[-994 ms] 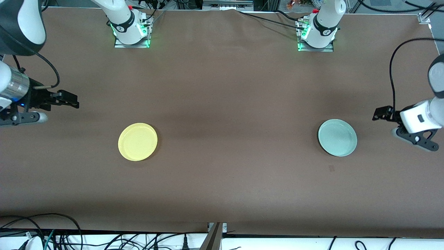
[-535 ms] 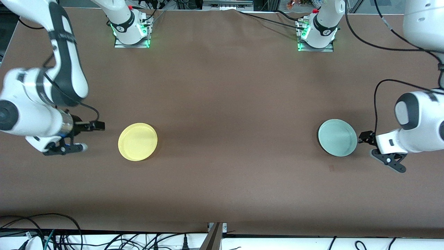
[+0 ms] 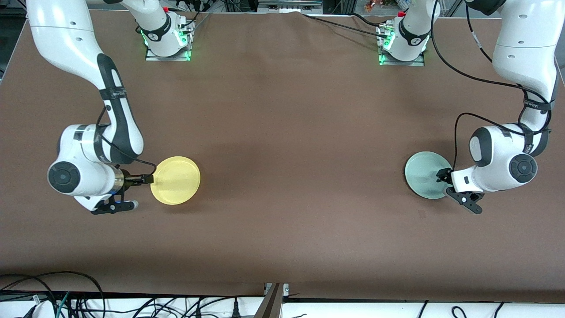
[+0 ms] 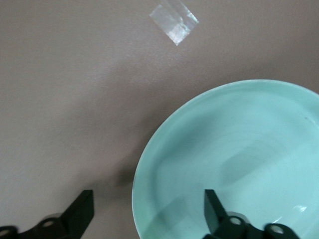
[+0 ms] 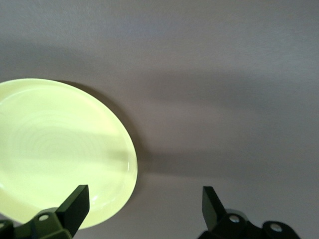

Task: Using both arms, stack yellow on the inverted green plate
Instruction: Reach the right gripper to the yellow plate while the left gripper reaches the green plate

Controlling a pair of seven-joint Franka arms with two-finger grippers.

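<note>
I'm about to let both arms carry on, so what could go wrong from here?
1. The left gripper straddles the green plate's thin, low rim with open fingers; closing on so little could let the plate slip or tip.
2. The green plate lies right side up, so it must be flipped, and a shallow hold might drop it.
3. The right gripper, open above the yellow plate's edge, may push the plate along the table instead of catching it.

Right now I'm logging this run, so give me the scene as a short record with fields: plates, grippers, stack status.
yellow plate: upright on the table, toward the right arm's end
green plate: rim up, not inverted, toward the left arm's end
left gripper: open, straddling the green plate's rim
right gripper: open, still above the yellow plate's rim
stack status: not begun, plates far apart
</note>
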